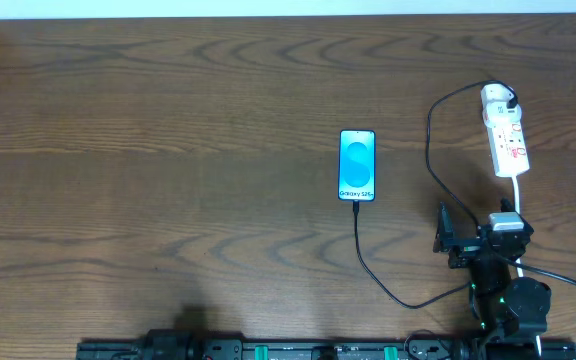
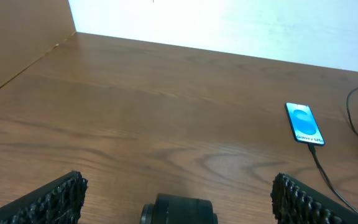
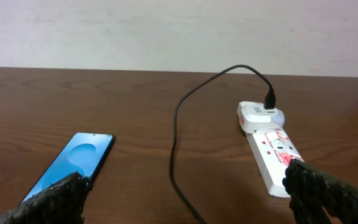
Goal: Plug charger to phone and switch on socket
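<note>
The phone [image 1: 357, 165] lies flat mid-table with a bright blue screen; it also shows in the left wrist view [image 2: 304, 122] and the right wrist view [image 3: 71, 163]. The black charger cable [image 1: 368, 255] runs from the phone's near end, loops right and up to the white plug [image 1: 498, 98] at the far end of the white socket strip [image 1: 511, 145]. The cable [image 3: 174, 124] and strip [image 3: 271, 154] show in the right wrist view. My right gripper [image 3: 185, 202] is open and empty, near the front edge right of the phone. My left gripper [image 2: 179, 199] is open and empty, drawn back at the table's front edge.
A white cord [image 1: 518, 195] leads from the socket strip toward my right arm [image 1: 493, 260]. The table's far edge meets a pale wall [image 2: 229, 25]. A wooden side panel [image 2: 17, 43] stands at the far left.
</note>
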{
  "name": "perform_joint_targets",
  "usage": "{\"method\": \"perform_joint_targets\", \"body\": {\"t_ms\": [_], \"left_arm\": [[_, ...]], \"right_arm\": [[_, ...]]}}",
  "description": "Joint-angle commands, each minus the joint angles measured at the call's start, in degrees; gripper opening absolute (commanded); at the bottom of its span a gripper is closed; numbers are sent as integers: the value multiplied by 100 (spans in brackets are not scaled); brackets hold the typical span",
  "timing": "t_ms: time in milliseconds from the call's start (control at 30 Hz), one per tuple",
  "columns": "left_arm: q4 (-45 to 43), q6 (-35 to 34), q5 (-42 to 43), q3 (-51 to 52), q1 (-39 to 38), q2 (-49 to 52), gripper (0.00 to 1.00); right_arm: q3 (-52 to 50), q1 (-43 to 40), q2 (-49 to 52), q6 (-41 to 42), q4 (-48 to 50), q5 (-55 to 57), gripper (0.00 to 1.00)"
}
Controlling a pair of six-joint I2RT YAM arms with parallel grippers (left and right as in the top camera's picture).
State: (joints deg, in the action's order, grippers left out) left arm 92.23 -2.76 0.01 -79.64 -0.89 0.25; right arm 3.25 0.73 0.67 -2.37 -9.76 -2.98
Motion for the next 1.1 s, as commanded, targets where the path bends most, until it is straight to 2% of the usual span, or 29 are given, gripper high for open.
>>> {"method": "perform_joint_targets", "body": {"t_ms": [0,267,400,633,867,1067], "left_arm": [[356,-4,-50,-15,-17,-4,95],[356,-7,-48,-15,-17,-4,95],[188,-7,208,79,-33,-4,95],[-734,-9,584,520,319,-4,95],[-1552,-7,645,1305,332,-7,95],[-2826,-7,730,2358,334,-9,95]], "right_arm": [[-48,39,-37,-94,11,48,99],[-48,39,-37,-94,11,48,99],[-48,39,-37,-94,11,48,99],[-48,39,-37,-94,11,48,99],[-48,39,-37,-94,11,48,99],[-48,39,-37,-94,11,48,99]]}}
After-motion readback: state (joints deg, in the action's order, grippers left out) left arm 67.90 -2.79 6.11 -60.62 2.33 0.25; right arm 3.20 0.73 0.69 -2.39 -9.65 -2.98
